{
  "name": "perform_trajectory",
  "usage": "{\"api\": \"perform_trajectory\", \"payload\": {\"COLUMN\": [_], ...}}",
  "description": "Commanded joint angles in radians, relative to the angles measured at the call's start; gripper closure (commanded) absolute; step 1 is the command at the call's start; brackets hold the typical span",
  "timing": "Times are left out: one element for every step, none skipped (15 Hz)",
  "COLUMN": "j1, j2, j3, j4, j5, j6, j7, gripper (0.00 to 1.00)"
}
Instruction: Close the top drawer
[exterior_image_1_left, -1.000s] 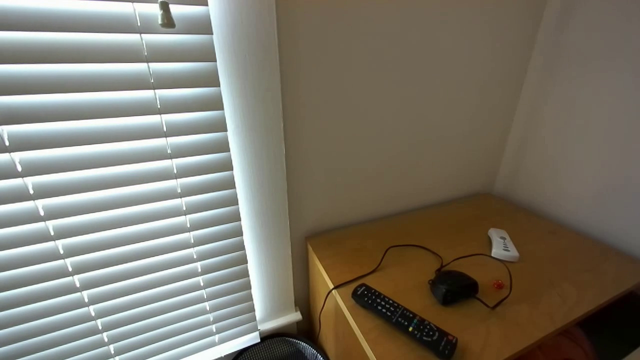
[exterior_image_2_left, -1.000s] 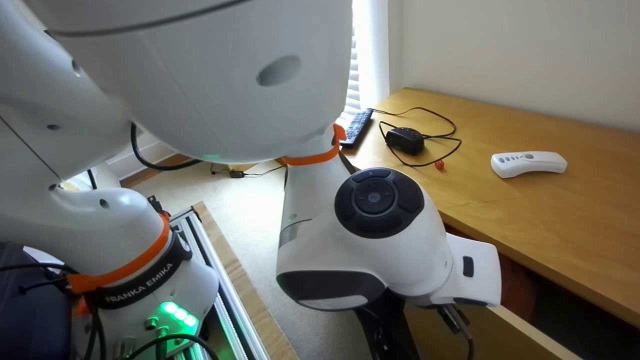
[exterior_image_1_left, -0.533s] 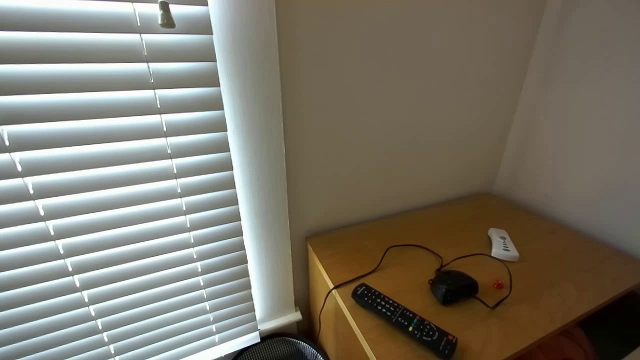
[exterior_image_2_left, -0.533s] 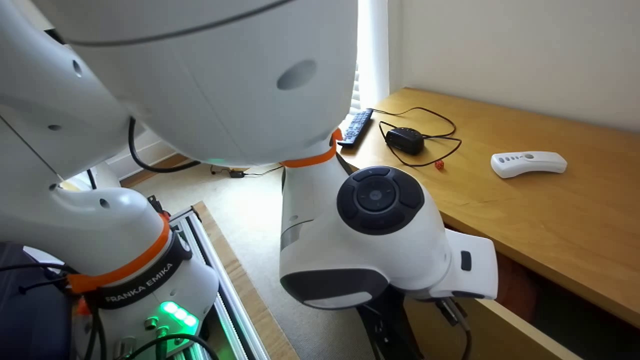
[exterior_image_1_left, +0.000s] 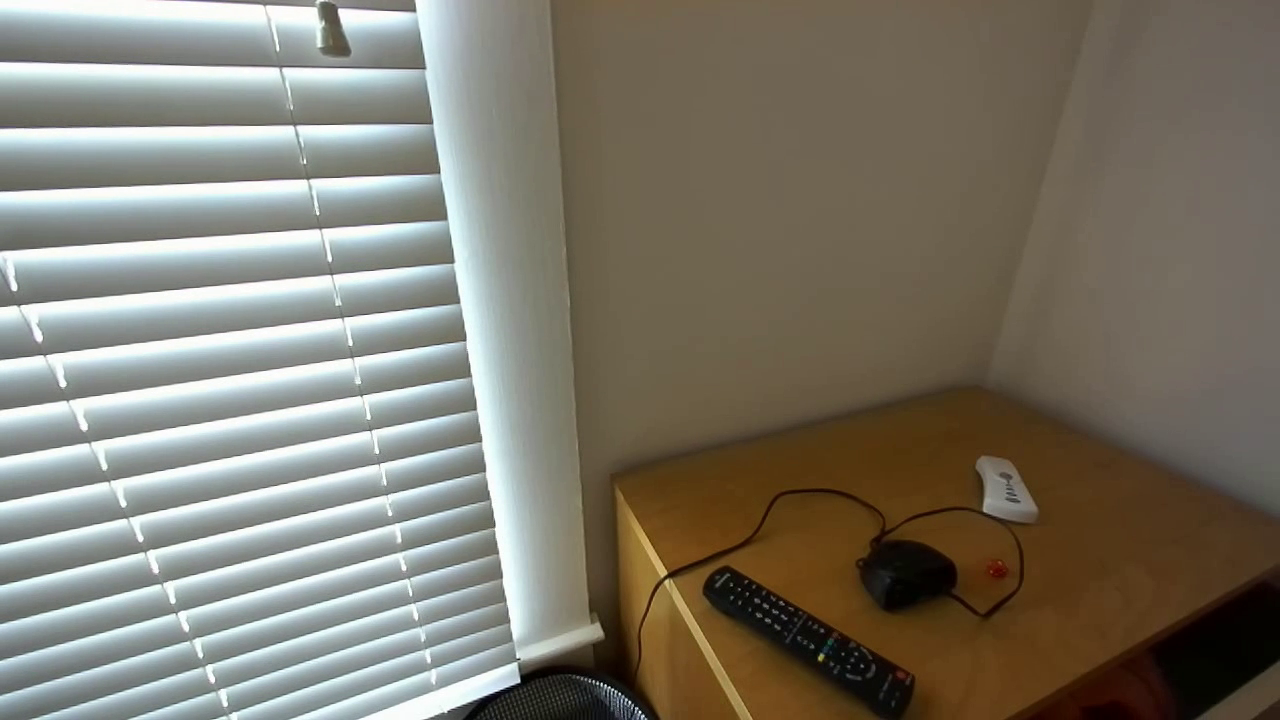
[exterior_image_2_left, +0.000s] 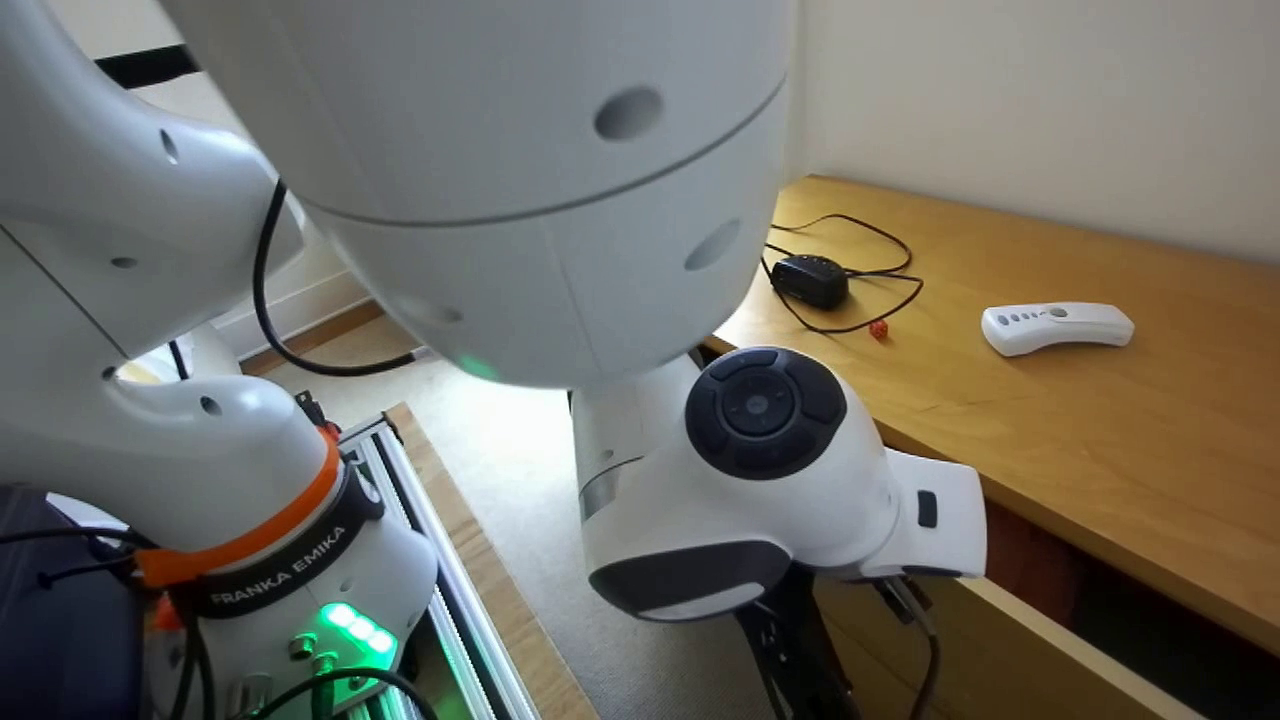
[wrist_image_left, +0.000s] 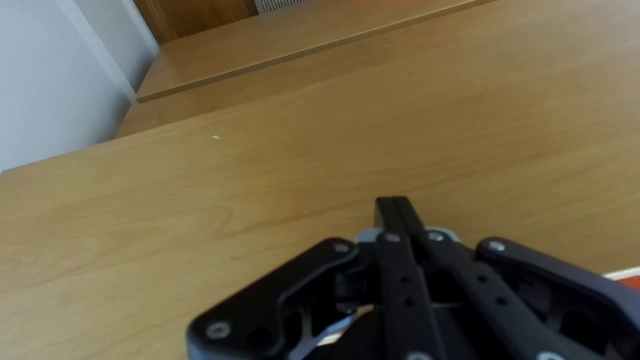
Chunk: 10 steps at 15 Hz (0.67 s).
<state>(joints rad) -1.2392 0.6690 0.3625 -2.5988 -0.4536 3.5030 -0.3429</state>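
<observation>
Both jaws of the gripper (wrist_image_left: 393, 199) stand together in the wrist view, tips aimed at about twelve o'clock. A wooden panel (wrist_image_left: 250, 200) spreads behind them — whether they touch it, I cannot tell — with a ledge (wrist_image_left: 225, 55) toward eleven o'clock. In an exterior view, the top drawer (exterior_image_2_left: 1000, 650) juts out at four o'clock from the arm's wrist (exterior_image_2_left: 780, 520), which hides part of it. Between its pale rim (exterior_image_2_left: 1090, 650) and the edge of the desk top (exterior_image_2_left: 1150, 420), a dark gap (exterior_image_2_left: 1150, 630) runs toward four o'clock, a reddish shape (exterior_image_2_left: 1025, 560) inside. Carpet (exterior_image_2_left: 630, 640) opens out at eight o'clock, between wrist and robot base (exterior_image_2_left: 290, 575). On the desk top lie a red bead (exterior_image_2_left: 878, 329) at one o'clock from the wrist, a corded black device (exterior_image_2_left: 810, 281) at twelve and a white remote (exterior_image_2_left: 1058, 328) at two. In an exterior view, a black remote (exterior_image_1_left: 810, 640) lies near the desk top's eight o'clock edge; blinds (exterior_image_1_left: 220, 330) hang at nine.
</observation>
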Motion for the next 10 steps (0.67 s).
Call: {"api": "perform_trajectory", "payload": {"j1": [-0.012,-0.014,-0.015,-0.016,-0.008,-0.001,0.01,0.02,0.029,0.036], "j2": [0.105,0.122,0.143,0.163,0.182,0.199,0.213,0.226,0.24,0.249], "j3": [0.02,0.023,0.026,0.03,0.023,0.018,0.01,0.002,-0.005,-0.012], "j4": [0.055,0.063,0.072,0.08,0.091,0.1,0.11,0.121,0.135,0.145], "j5": [-0.096,-0.118,-0.142,-0.167,-0.195,-0.222,-0.25,-0.277,-0.305,-0.328], "j6": [0.088,0.108,0.143,0.167,0.199,0.224,0.249,0.27,0.292,0.306], "j7": [0.08,0.095,0.109,0.128,0.143,0.165,0.184,0.205,0.223,0.243], "gripper": [1.0,1.0,1.0,1.0,1.0,1.0,1.0,1.0,1.0,1.0]}}
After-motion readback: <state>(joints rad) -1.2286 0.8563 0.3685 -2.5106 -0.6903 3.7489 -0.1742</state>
